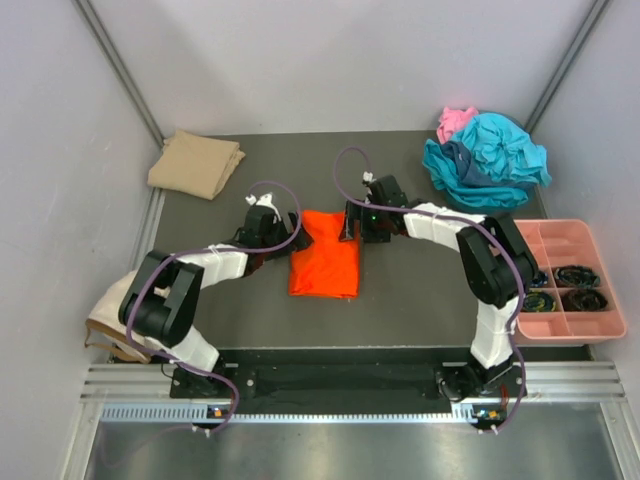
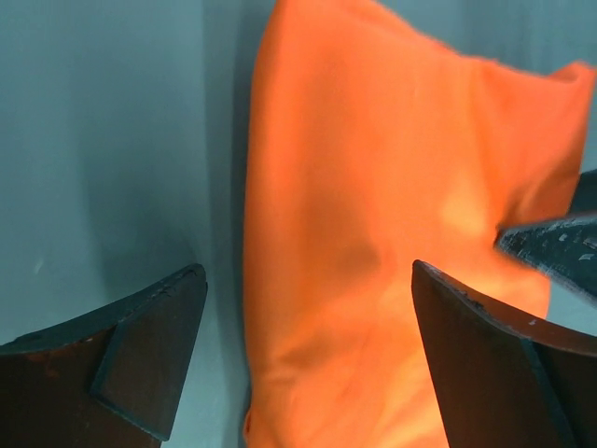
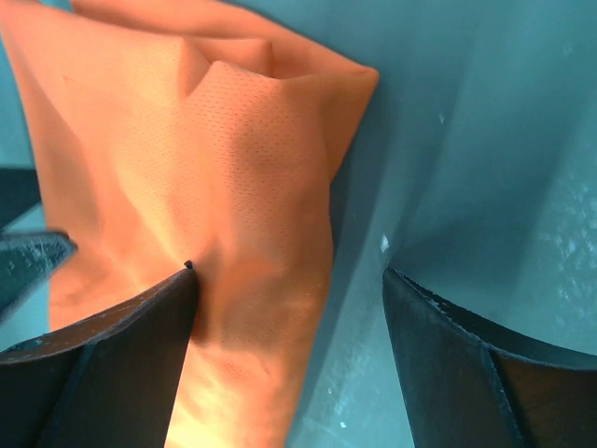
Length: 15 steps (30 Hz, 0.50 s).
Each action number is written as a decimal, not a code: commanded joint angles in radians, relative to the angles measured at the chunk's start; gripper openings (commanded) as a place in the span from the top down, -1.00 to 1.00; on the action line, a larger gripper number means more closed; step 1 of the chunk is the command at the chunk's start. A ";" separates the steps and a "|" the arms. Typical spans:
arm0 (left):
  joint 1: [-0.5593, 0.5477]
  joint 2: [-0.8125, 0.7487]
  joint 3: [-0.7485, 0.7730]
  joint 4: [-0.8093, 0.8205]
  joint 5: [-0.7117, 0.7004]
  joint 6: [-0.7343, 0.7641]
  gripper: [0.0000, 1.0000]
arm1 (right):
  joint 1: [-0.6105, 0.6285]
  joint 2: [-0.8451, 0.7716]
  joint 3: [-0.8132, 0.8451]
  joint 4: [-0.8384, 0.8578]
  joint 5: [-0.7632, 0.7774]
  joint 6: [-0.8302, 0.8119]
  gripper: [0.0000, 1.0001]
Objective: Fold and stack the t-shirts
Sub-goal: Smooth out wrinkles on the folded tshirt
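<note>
Orange t-shirt (image 1: 324, 255), mid-desk, lying flat as a narrow, partly folded rectangle with its long axis running far to near. The far end is uneven: the right wrist view shows a raised pleat and a loose corner there.

Left claw (image 2: 308, 280) and right claw (image 3: 289, 275) sit at the far-left and far-right corners of this shirt. Both have their jaws apart and nothing clamped. Each straddles a side edge, with one finger over the cloth and the other over the bare desk (image 1: 420, 290).

The step in hand appears to be a paired pinch of the two far corners, to carry the far end toward the near end for the next fold. To do it well:
- Each claw should drop until the outer finger touches the desk, so that the jaws gather every layer rather than the top one alone.
- The two should close at the same time and at matching points along the edges, or the fold line will skew.
- The right side's pleat is best caught within the pinch.
- The lift should be low and level, with the cloth kept lightly taut between the claws.

Tan t-shirt (image 1: 196, 164), already folded, lies at the far left. The teal t-shirts (image 1: 487, 160) and pink t-shirt (image 1: 456, 122) form an unfolded heap at the far right.
</note>
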 commanded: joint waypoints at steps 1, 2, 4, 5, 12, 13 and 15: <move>0.004 0.106 -0.034 -0.095 0.071 0.055 -0.86 | -0.011 -0.076 -0.026 -0.046 0.023 -0.018 -0.61; 0.004 0.108 -0.036 -0.095 0.086 0.061 -0.81 | -0.009 -0.080 -0.031 -0.047 0.026 -0.018 -0.61; 0.002 0.102 -0.044 -0.103 0.123 0.080 -0.80 | -0.014 -0.100 -0.037 -0.052 0.031 -0.018 -0.61; 0.002 0.094 -0.050 -0.109 0.131 0.086 -0.80 | -0.015 -0.108 -0.045 -0.050 0.034 -0.016 -0.61; -0.004 0.009 -0.094 -0.182 0.156 0.103 -0.85 | -0.023 -0.111 -0.045 -0.035 0.040 -0.015 -0.62; -0.004 0.008 -0.094 -0.183 0.153 0.104 -0.85 | -0.023 -0.106 -0.042 -0.033 0.039 -0.010 -0.62; -0.004 0.009 -0.094 -0.183 0.154 0.106 -0.84 | -0.025 -0.108 -0.039 -0.029 0.032 -0.007 -0.62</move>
